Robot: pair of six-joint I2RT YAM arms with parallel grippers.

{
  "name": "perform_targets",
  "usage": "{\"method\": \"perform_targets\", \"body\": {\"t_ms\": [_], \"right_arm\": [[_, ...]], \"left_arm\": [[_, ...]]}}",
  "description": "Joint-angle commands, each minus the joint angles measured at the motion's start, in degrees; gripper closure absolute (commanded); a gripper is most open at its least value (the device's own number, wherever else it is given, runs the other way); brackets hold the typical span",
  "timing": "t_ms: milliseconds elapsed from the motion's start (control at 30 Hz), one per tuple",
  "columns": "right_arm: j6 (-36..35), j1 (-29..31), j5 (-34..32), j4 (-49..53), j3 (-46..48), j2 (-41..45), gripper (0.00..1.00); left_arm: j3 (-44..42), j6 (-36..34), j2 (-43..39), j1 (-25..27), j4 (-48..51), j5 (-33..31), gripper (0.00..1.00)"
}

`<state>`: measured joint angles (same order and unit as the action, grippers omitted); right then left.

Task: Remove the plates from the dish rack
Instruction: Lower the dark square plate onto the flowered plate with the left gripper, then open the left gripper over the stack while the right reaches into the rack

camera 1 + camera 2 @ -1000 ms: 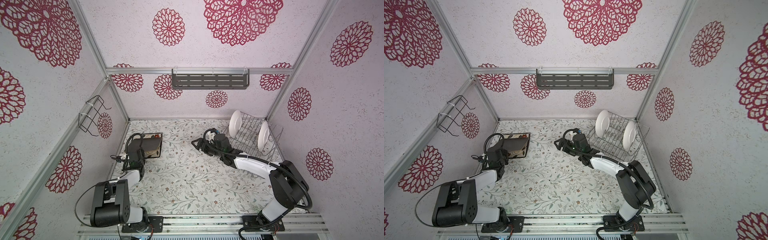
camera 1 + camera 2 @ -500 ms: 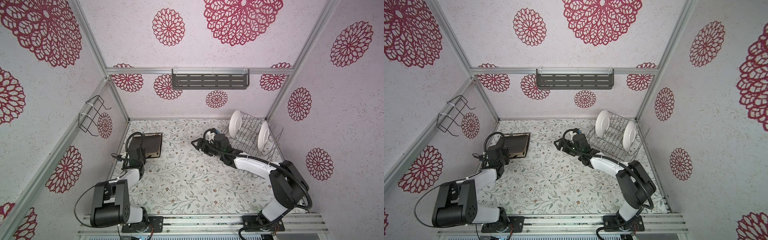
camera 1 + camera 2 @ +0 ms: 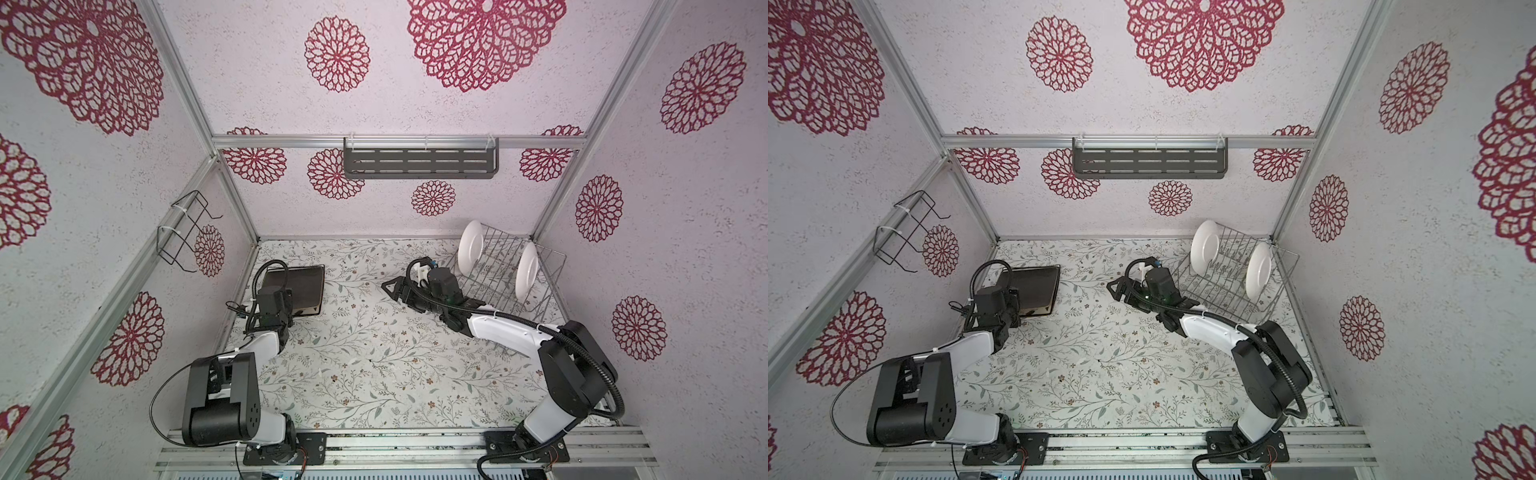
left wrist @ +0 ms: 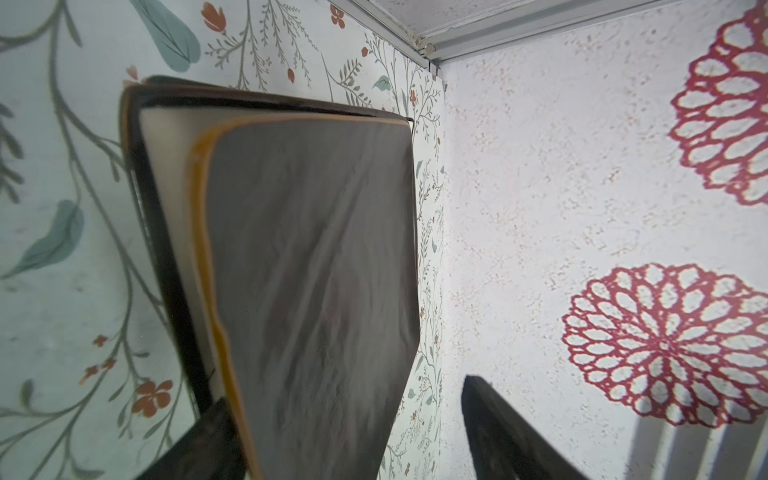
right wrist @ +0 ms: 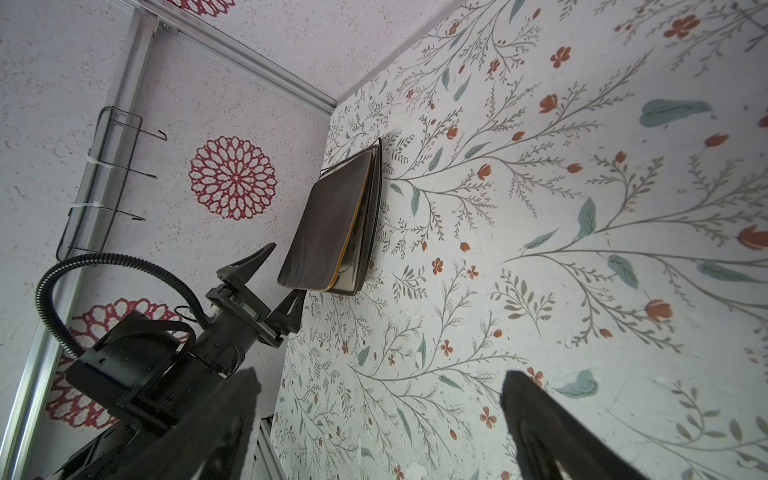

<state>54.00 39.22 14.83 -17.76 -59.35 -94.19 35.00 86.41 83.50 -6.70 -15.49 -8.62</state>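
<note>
The silver wire dish rack (image 3: 498, 286) (image 3: 1225, 291) stands at the back right and holds two round white plates upright (image 3: 470, 249) (image 3: 527, 274). At the back left, square dark-backed plates (image 3: 305, 286) (image 3: 1036, 291) lie stacked on the table. The top one (image 4: 311, 270) (image 5: 328, 224) is blurred and tilted, its near edge raised off the lower plate (image 4: 166, 174). My left gripper (image 4: 353, 436) (image 3: 286, 301) is open, its fingers apart from that edge on either side. My right gripper (image 5: 380, 378) (image 3: 399, 297) is open and empty over the table, left of the rack.
A black wire holder (image 3: 183, 232) hangs on the left wall, high up to the left of the stack. A dark grey slotted shelf (image 3: 419, 162) is mounted on the back wall. The left wall (image 4: 582, 208) runs right beside my left gripper. The flowered table (image 3: 374, 365) stretches between the arms.
My left gripper's jaws have opened and let go of the dark square plate, which has dropped toward the stack. The right arm has stayed in place.
</note>
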Motion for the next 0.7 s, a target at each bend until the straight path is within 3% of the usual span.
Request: {"method": "perform_targets", "body": {"t_ms": [0, 667], "right_arm": [[-1.23, 0.41, -0.12, -1.4, -0.05, 1.46, 0.05], [-1.64, 0.37, -1.59, 0.53, 0.66, 3.38, 0.04]], "left_arm": [[2.17, -2.21, -0.18, -0.32, -0.32, -0.17, 0.17], [0.0, -3.77, -2.35, -0.7, 1.99, 0.01, 0.07]]}}
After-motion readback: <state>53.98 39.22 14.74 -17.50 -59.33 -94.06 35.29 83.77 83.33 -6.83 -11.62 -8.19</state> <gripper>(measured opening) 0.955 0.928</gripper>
